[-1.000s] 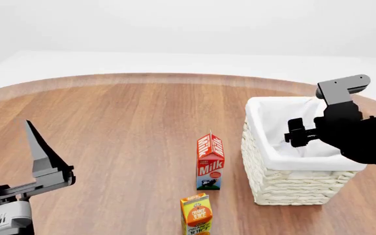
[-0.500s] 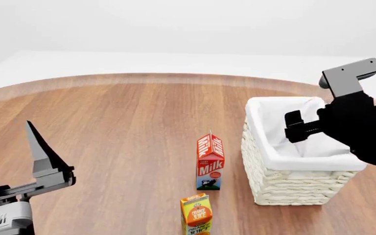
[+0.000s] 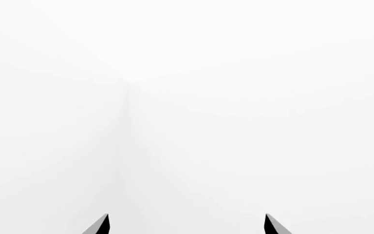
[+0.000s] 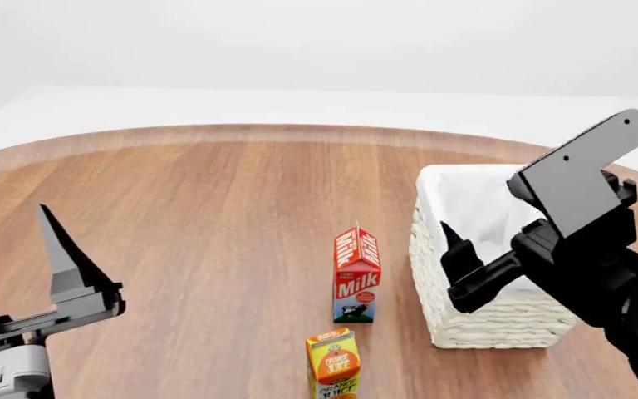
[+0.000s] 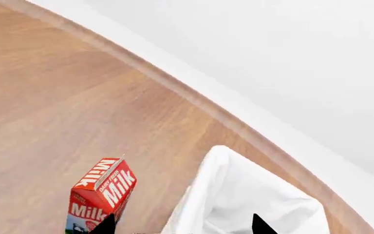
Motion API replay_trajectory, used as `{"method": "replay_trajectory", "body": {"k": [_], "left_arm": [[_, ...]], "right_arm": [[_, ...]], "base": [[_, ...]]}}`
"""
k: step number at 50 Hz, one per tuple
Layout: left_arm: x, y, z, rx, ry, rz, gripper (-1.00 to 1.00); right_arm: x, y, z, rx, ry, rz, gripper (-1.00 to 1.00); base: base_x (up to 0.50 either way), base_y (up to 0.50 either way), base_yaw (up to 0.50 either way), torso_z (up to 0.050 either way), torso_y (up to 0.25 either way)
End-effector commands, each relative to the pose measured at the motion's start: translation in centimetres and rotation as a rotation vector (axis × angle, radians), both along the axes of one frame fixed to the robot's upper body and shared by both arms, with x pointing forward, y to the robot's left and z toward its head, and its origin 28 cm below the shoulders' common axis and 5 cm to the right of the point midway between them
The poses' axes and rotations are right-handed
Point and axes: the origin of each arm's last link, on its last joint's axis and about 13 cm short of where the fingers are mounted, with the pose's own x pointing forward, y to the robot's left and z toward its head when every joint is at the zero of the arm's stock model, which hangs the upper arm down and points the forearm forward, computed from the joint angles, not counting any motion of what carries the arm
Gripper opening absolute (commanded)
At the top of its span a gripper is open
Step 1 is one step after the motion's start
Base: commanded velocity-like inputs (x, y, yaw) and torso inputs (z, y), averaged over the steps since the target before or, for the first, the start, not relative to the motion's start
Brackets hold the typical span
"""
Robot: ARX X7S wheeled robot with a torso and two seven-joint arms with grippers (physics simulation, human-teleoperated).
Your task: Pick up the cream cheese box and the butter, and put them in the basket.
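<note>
One basket (image 4: 485, 320), one milk carton (image 4: 355, 274), one orange juice carton (image 4: 334, 364), two grippers; no cream cheese box or butter showing in any view. Basket is white woven wicker, rectangular, with a white cloth liner folded over the rim, largest item on the round wooden table (image 4: 208, 216), sitting at the robot's right side; its inside is mostly blocked by the right arm in the head view, contents can't be told. Red milk carton stands upright just left of the basket, apart from it; orange juice carton upright just nearer the robot than the milk, cut by the frame edge. Right gripper (image 4: 460, 266) hangs over the basket's near-left part, fingers spread apart, nothing between them; right wrist view shows two dark fingertips (image 5: 106, 225) at the frame edge with the liner and milk carton beyond. Left gripper (image 4: 59, 253) is raised at the robot's left, well apart from everything, tips parted and empty in the left wrist view, facing blank white.
</note>
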Motion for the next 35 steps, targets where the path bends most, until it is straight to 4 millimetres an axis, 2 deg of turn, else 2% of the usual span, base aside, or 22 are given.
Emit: {"method": "replay_trajectory", "body": {"k": [1,12,18,20,21,24,35], "left_arm": [[0.0,0.3,0.2,0.001,-0.013,0.014,1.0],[0.0,0.3,0.2,0.0,-0.013,0.015,1.0],[0.0,0.3,0.1,-0.001,-0.011,0.014,1.0],[0.0,0.3,0.1,-0.001,-0.011,0.014,1.0],[-0.1,0.4,0.3,-0.001,-0.017,0.016,1.0],[-0.1,0.4,0.2,-0.002,-0.015,0.017,1.0],[-0.1,0.5,0.3,-0.004,-0.017,0.021,1.0]], "right_arm": [[-3.6,2.1,-0.6,-0.034,-0.036,0.174,1.0],[-6.0,4.2,-2.9,-0.064,0.016,0.306,1.0],[-7.6,5.7,-4.7,-0.003,0.142,0.356,1.0],[-7.6,5.8,-4.7,-0.003,0.142,0.356,1.0],[-8.0,6.6,-5.8,0.061,0.225,0.341,1.0],[-8.3,7.5,-6.7,0.089,0.248,0.351,1.0],[-9.4,9.5,-7.7,0.139,0.311,0.387,1.0]], "base": [[0.0,0.0,0.0,0.0,0.0],[0.0,0.0,0.0,0.0,0.0],[0.0,0.0,0.0,0.0,0.0],[0.0,0.0,0.0,0.0,0.0],[0.0,0.0,0.0,0.0,0.0],[0.0,0.0,0.0,0.0,0.0],[0.0,0.0,0.0,0.0,0.0]]}}
